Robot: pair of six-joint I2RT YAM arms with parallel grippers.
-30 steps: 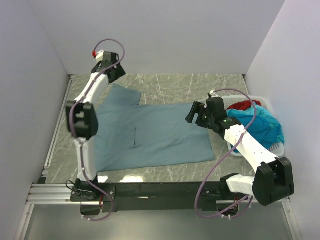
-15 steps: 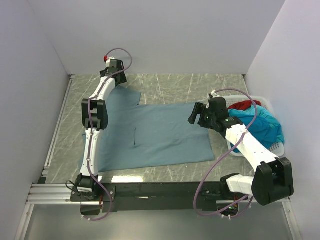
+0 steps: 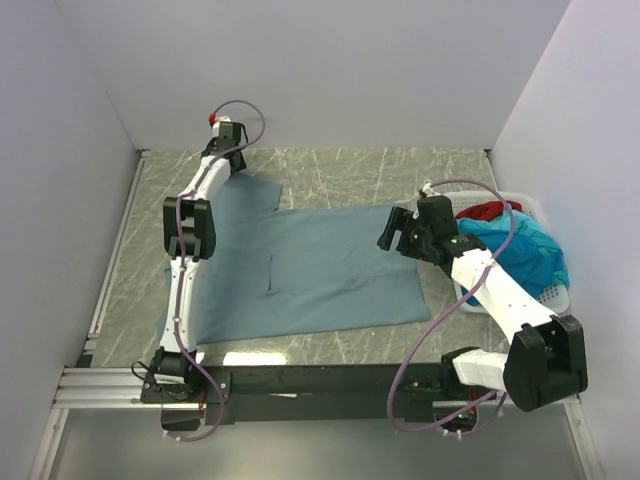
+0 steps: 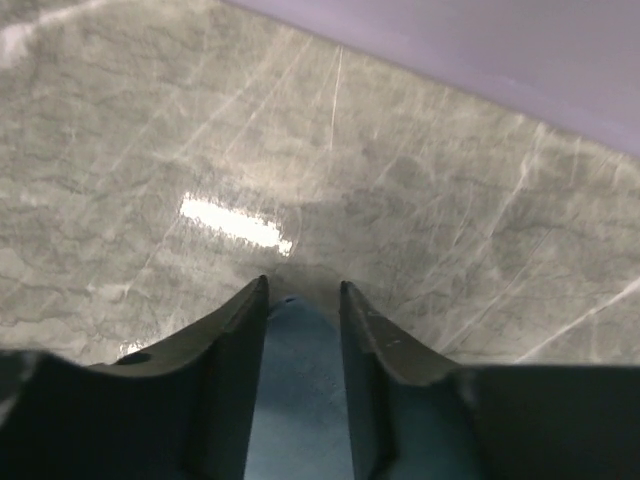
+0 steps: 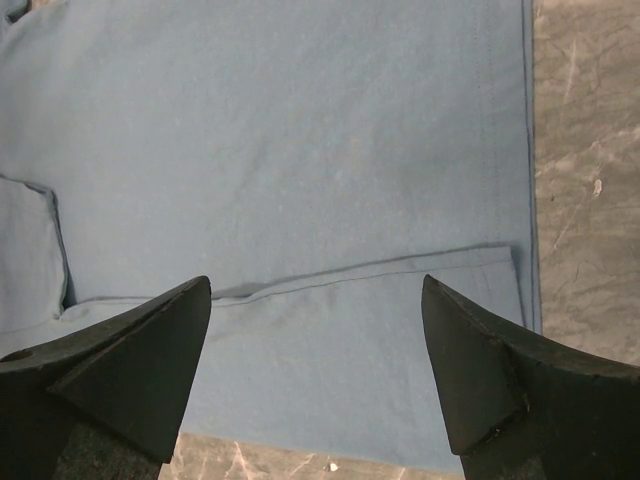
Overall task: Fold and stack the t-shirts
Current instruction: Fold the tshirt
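One grey-blue shirt (image 3: 310, 265) lies flat on the table (image 3: 330, 170). My left gripper (image 4: 302, 290) pinches its far-left sleeve tip, I'd guess to fold it inward. The right gripper (image 5: 315, 285) hangs spread wide above the right hem, ready to grab.

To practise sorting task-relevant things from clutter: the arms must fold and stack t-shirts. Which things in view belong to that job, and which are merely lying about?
Belong to the job:
large grey-blue cloth t-shirt, spread flat
bright turquoise cloth t-shirt
red cloth t-shirt

Just lying about:
white plastic lattice basket, holding the turquoise and red shirts
grey marble-patterned table
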